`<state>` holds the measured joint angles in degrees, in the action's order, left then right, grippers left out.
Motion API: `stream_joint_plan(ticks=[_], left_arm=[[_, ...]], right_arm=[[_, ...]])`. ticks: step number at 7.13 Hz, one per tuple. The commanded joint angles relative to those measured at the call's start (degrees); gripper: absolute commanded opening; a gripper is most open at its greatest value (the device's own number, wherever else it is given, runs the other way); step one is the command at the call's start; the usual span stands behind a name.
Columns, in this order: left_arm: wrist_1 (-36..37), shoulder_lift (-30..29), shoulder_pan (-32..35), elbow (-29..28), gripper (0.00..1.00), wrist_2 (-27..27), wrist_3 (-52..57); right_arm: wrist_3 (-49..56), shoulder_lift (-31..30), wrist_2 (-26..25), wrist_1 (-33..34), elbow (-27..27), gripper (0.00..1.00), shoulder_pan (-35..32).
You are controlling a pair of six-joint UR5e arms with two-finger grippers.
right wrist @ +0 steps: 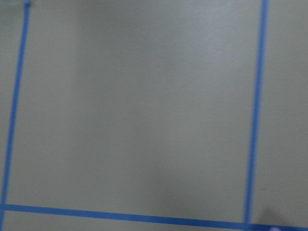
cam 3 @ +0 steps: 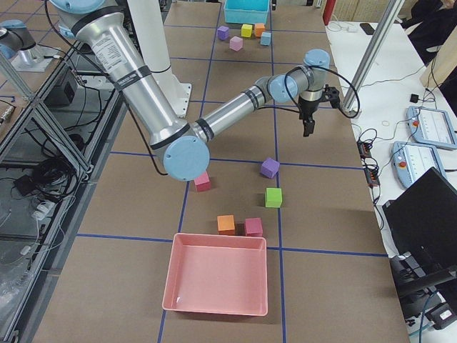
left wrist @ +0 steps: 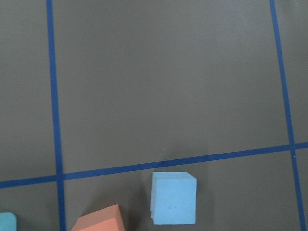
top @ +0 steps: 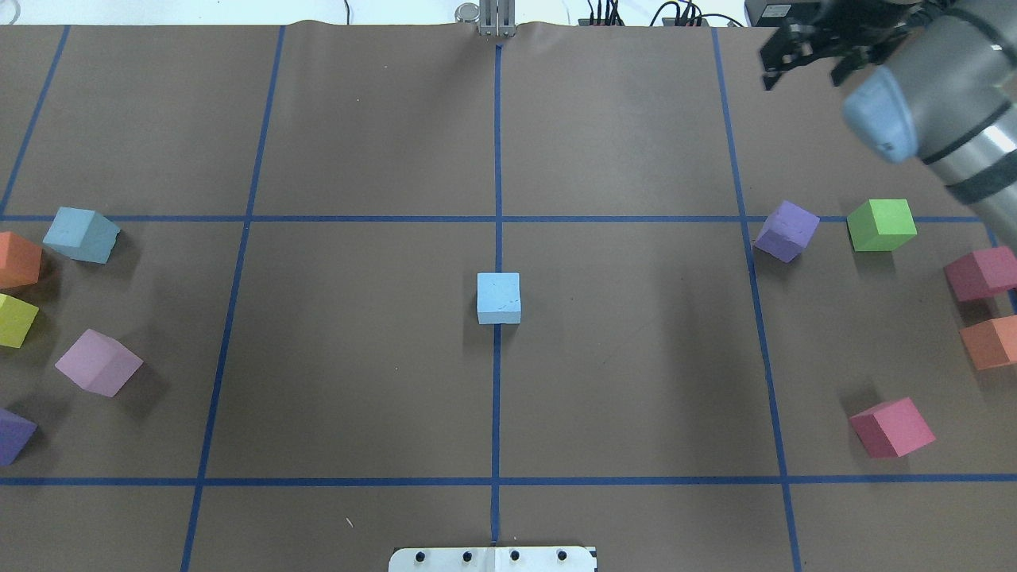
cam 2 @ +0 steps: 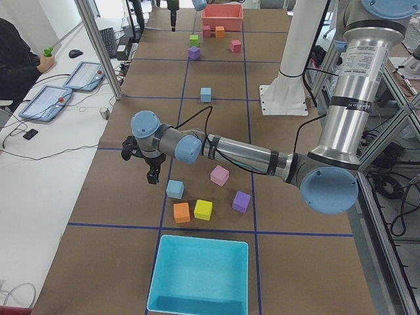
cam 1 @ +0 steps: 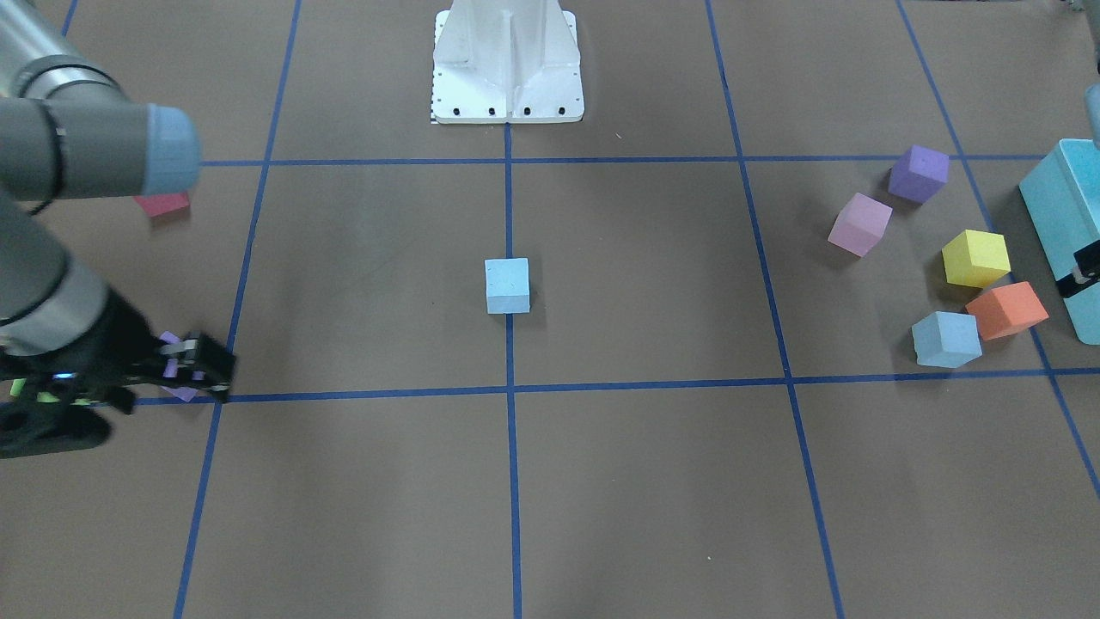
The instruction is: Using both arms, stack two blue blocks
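Right gripper [top: 802, 59] hangs above the far right corner of the table [top: 357, 143], carrying nothing; its fingers [cam 1: 210, 365] are fully open. From the front camera it overlaps a purple block [cam 1: 176, 391] on the mat. The right wrist camera shows only bare brown mat and blue tape lines, blurred.

The left gripper [cam 2: 152, 172] shows best from the camera at the table's left end, but whether it is spread or closed cannot be told. It hangs above the mat near the far edge on the left end, just beside the second blue block [cam 2: 174, 189]. The left wrist camera looks straight down on that block [left wrist: 173, 198], which lies just below a tape line, with an orange block [left wrist: 98, 219] near it at the bottom edge.

The first blue block [top: 498, 298] sits flat at the middle of the table, on the centre tape line, well apart from everything else. The second blue block [top: 81, 234] lies near the left edge, tilted off the grid, just beside the orange block [top: 17, 260] and close to a yellow block [top: 16, 320], a pink block [top: 98, 363] and another purple block [top: 14, 435]. A turquoise bin [cam 2: 200, 275] stands at the left end.
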<state>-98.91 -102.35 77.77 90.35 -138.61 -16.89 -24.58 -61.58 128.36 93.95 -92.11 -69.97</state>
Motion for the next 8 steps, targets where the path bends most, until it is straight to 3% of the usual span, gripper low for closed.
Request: stream_joint_plan(ticks=[1,3,5,8], left_arm=[[-7.0,-2.8,-6.1,-6.9,0.98,3.9,-4.3],[-18.4,-2.8,-6.7,-15.8,0.98,4.0,-4.6],[-19.2,-2.4,-9.6,-15.6,0.98,7.7,-8.7],[-22.5,-0.3,-11.5,-15.5,0.98,7.7,-11.0]], right_arm=[[17.8,-11.9,2.1,1.1,-3.2,1.0,-10.9],[25.0,-18.3,2.6,0.8,-4.7,1.0,-16.4],[25.9,-25.3,2.5,0.5,-10.4,1.0,-16.9],[27.6,-26.4,2.5,0.6,-10.8,1.0,-19.1]])
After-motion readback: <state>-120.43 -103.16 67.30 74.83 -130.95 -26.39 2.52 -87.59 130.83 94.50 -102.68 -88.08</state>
